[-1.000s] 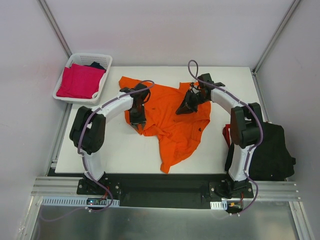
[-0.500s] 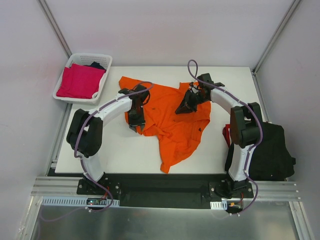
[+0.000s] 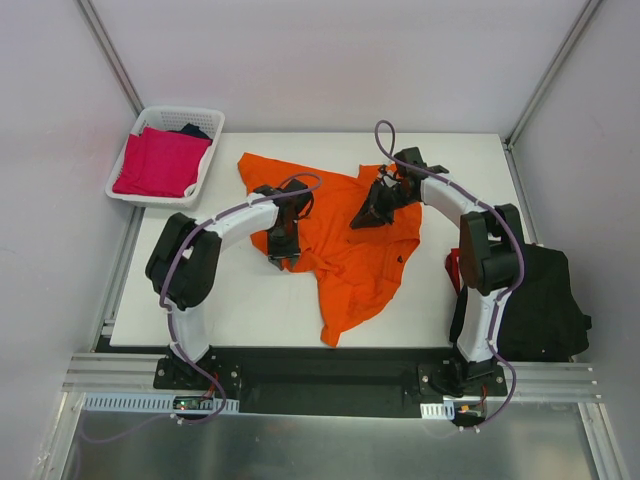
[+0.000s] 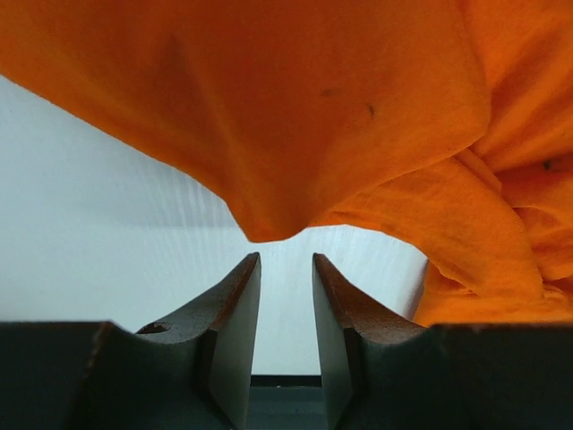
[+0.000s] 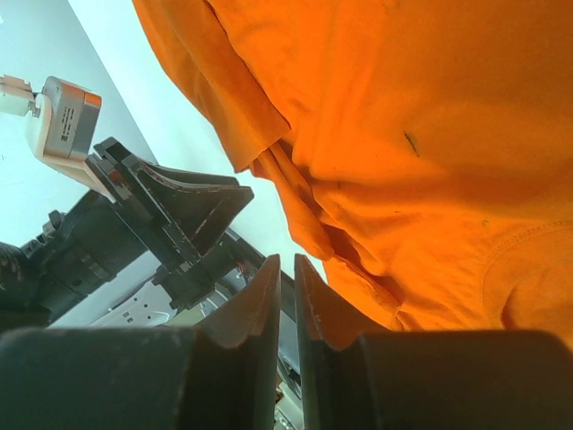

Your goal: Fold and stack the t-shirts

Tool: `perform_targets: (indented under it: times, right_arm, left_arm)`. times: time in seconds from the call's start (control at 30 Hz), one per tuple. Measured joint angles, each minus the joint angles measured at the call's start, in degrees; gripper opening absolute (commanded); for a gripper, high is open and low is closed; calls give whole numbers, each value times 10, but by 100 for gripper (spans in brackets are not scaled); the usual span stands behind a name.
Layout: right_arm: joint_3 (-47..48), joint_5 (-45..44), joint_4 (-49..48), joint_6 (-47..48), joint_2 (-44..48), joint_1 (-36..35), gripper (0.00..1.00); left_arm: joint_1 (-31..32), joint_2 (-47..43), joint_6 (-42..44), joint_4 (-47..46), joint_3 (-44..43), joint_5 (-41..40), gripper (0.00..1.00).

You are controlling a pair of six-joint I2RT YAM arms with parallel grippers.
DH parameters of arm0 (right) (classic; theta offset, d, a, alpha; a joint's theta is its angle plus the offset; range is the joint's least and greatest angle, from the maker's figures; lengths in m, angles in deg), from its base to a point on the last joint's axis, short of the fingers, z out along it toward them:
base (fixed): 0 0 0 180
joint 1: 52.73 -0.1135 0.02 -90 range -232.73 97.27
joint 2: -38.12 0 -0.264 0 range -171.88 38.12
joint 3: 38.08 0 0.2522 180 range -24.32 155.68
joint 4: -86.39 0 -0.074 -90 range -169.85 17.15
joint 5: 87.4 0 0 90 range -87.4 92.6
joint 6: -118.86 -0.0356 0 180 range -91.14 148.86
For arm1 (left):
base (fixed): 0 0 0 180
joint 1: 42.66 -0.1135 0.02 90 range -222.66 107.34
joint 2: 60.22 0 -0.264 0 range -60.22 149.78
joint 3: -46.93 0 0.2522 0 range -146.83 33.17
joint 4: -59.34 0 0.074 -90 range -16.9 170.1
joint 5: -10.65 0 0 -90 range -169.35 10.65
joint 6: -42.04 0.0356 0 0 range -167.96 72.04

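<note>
- The orange shirt (image 3: 345, 235) is bright, plain and unfolded. It lies crumpled across the middle of my table (image 3: 230, 310), one sleeve pointing to the far left and a long tail trailing toward my near edge.
- The pink shirt (image 3: 160, 162) is magenta and folded flat. It fills most of the basket (image 3: 165, 112) off my far left corner.
- A black shirt (image 3: 195, 131) peeks out behind the pink one in that basket.
- A black pile (image 3: 545, 300) with a bit of red trim slumps off the table's right edge.

orange shirt (image 4: 313, 98) cropped, black shirt (image 3: 548, 300) partly hidden
</note>
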Motion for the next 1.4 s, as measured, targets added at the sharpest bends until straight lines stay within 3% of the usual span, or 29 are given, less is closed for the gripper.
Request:
perform_targets:
  times: [0.7, 0.77, 0.8, 0.9, 1.13, 1.4]
  right_arm:
    - [-6, -1, 20, 19, -2, 0, 14]
    - [-6, -1, 23, 20, -3, 0, 14]
    - [-6, -1, 23, 20, -3, 0, 14]
    - [-6, -1, 26, 20, -3, 0, 14]
    - [-6, -1, 26, 22, -3, 0, 14]
    - [-6, -1, 26, 22, -3, -2, 14]
  left_arm:
    - [13, 6, 0, -54, 23, -113, 29]
    - [13, 7, 0, -56, 23, -115, 24]
    - [13, 7, 0, -56, 23, -116, 13]
    - [13, 7, -2, -59, 23, -117, 7]
    - [13, 7, -2, -63, 23, -117, 0]
    - [13, 3, -1, -62, 23, -117, 0]
